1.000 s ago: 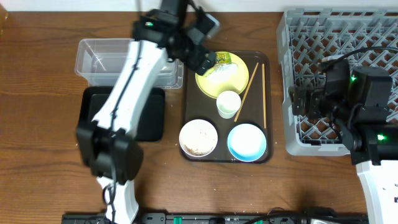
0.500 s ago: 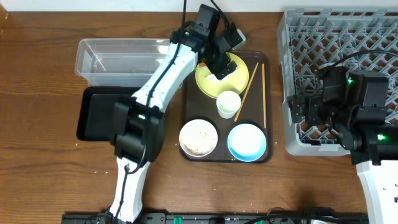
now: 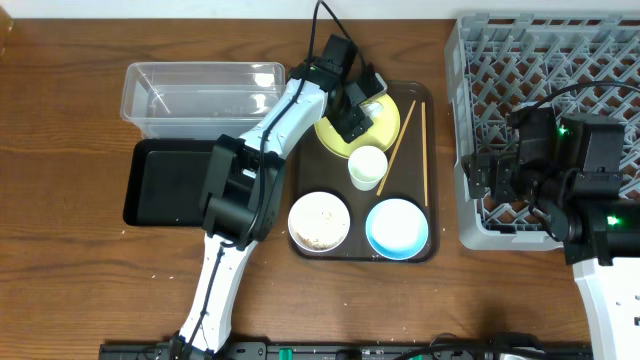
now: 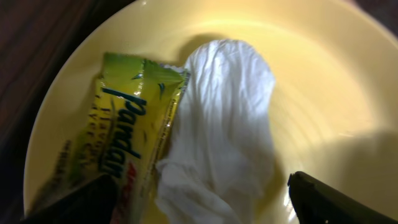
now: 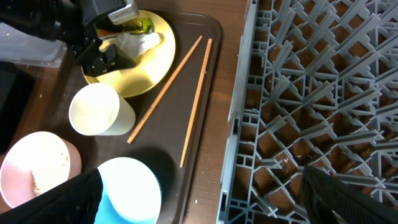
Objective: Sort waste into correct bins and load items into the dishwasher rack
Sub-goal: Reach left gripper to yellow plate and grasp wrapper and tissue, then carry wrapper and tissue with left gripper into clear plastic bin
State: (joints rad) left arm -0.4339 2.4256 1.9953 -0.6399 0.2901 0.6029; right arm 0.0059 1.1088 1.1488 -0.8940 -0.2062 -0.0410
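My left gripper (image 3: 355, 105) is open and low over the round yellow plate (image 3: 358, 135). In the left wrist view its fingers (image 4: 205, 208) stand either side of the white crumpled scrap (image 4: 224, 124) and the green-and-yellow wrapper (image 4: 121, 134), which lie on the plate (image 4: 323, 87). The white cup (image 3: 367, 166), pinkish bowl (image 3: 319, 222) with food grains, light blue bowl (image 3: 397, 227) and two chopsticks (image 3: 423, 150) lie on the brown serving tray (image 3: 412, 185). My right gripper (image 3: 490, 175) is open and empty at the left edge of the grey rack (image 3: 540, 60).
The clear tub (image 3: 200, 95) stands at the back left, with the black tray (image 3: 165, 185) in front of it. The rack wall (image 5: 239, 124) rises just right of the serving tray. My left arm reaches across the tub's right end.
My left gripper came down over the plate, around the scrap and wrapper. My right arm shifted slightly.
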